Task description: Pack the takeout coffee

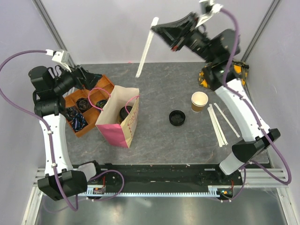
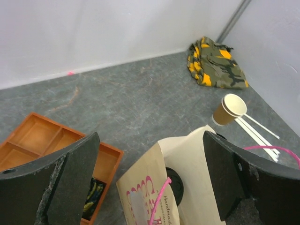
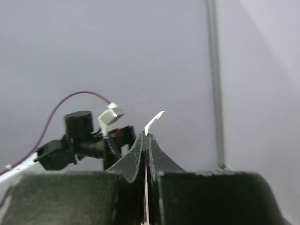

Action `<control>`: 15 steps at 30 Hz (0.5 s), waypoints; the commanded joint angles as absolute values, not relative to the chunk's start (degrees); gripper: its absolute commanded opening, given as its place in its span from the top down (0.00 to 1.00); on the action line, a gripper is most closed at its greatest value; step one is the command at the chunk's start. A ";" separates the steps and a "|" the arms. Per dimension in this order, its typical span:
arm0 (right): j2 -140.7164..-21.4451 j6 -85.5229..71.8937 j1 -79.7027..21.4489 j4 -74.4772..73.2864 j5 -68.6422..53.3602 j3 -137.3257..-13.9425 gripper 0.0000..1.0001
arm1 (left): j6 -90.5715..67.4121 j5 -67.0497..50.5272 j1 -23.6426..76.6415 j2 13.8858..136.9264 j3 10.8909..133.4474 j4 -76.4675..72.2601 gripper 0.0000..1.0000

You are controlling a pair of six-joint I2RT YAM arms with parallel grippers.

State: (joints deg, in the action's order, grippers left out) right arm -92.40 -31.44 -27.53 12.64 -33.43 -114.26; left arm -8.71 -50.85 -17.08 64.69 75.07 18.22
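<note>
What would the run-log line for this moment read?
left gripper: open, near paper bag | right gripper: shut on white straw, held high | takeout coffee: lidded, inside bag

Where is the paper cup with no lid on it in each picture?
Top view: the lidless cup stands right of centre, just right of the loose black lid.
Left wrist view: the lidless cup is at the right, beyond the paper bag.
Right wrist view: not in it.
Shared landmark: the white sticks lying next to the cup.
</note>
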 commanded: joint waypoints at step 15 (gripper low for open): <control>-94.22 -16.26 -50.36 27.42 -22.67 -92.31 1.00 | -5.80 -47.46 -18.81 60.12 77.00 21.88 0.01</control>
